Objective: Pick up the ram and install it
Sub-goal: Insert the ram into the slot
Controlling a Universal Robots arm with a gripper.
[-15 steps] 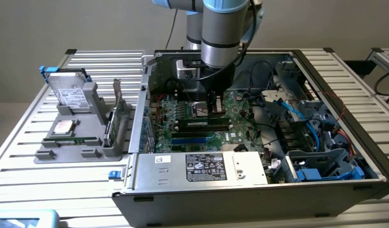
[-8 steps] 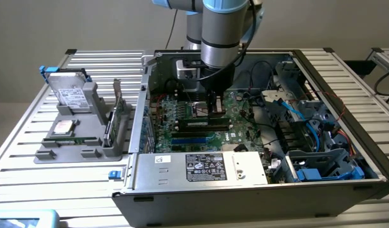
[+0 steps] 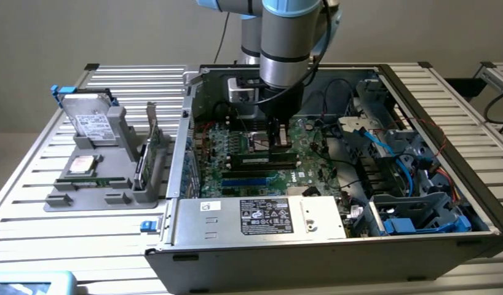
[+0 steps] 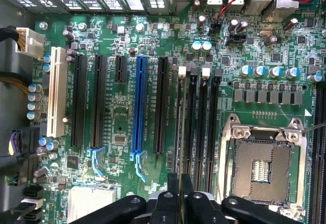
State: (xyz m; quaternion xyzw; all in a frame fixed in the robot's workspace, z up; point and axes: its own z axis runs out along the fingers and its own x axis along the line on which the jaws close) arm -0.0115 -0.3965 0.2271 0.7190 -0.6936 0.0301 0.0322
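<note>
My gripper (image 3: 275, 144) reaches down into the open computer case (image 3: 448, 246), just over the motherboard (image 3: 235, 147). It is shut on the ram (image 4: 179, 132), which the wrist view shows edge-on as a thin green strip running away from the black fingers (image 4: 173, 186). The strip lines up with the outermost memory slot, the one with a white latch (image 4: 182, 72), beside three bare black slots (image 4: 202, 127). In the exterior view the ram (image 3: 256, 161) is a long dark stick under the fingers, low on the board. Whether it is seated in the slot I cannot tell.
The CPU socket (image 4: 262, 168) lies beside the memory slots, and long expansion slots (image 4: 138, 102) on their other side. Cables and drive cages (image 3: 399, 178) fill the case at the exterior view's right. A grey fixture (image 3: 104, 196) outside holds a hard drive (image 3: 91, 120) and an upright card (image 3: 153, 141).
</note>
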